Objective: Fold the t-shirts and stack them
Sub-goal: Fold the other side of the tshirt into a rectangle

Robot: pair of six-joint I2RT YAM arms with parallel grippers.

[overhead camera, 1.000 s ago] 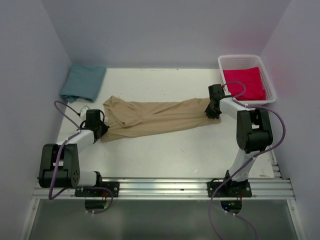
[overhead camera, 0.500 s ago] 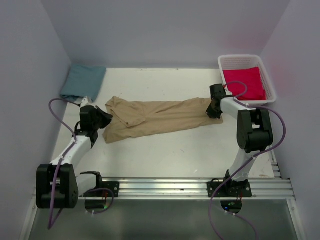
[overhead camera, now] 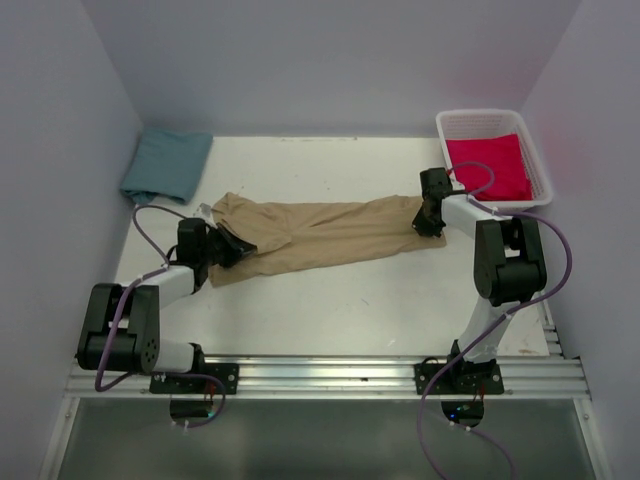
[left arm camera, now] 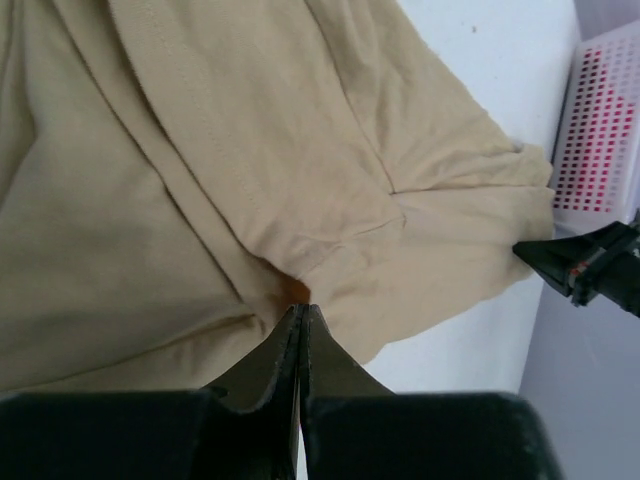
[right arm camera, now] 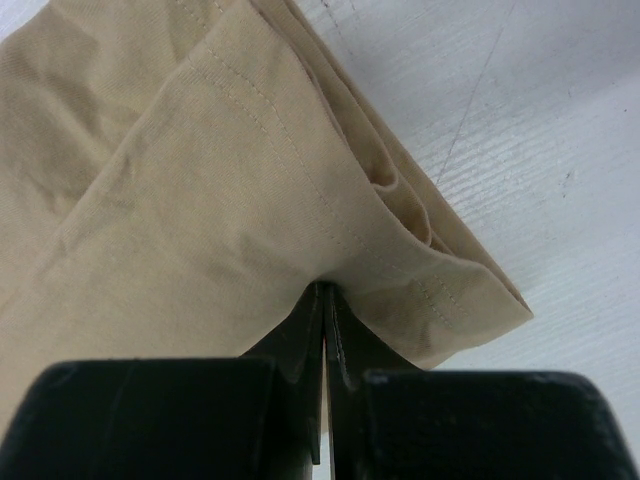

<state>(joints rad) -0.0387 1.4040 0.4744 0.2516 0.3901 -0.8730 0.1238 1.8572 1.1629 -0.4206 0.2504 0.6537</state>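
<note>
The tan t-shirt [overhead camera: 320, 232] lies stretched across the middle of the table. My left gripper [overhead camera: 228, 246] is shut on nothing, just above its left part. My right gripper [overhead camera: 428, 220] is shut on the shirt's right hem [right arm camera: 250, 180], the jaws [right arm camera: 325, 292] closed under the folded edge. The teal-blue t-shirt [overhead camera: 166, 165] lies folded at the back left corner. The red-pink t-shirt [overhead camera: 487, 166] lies in the white basket [overhead camera: 478, 120] at the back right.
The white basket also shows at the right edge of the left wrist view [left arm camera: 600, 130], next to my right gripper [left arm camera: 590, 265]. Grey walls close the table on the left, back and right. The arm bases sit on a rail [overhead camera: 320, 375] at the near edge.
My left gripper has swung right and slightly back, holding nothing; the left part of the shirt is about as wide as before. The right gripper has barely moved.
</note>
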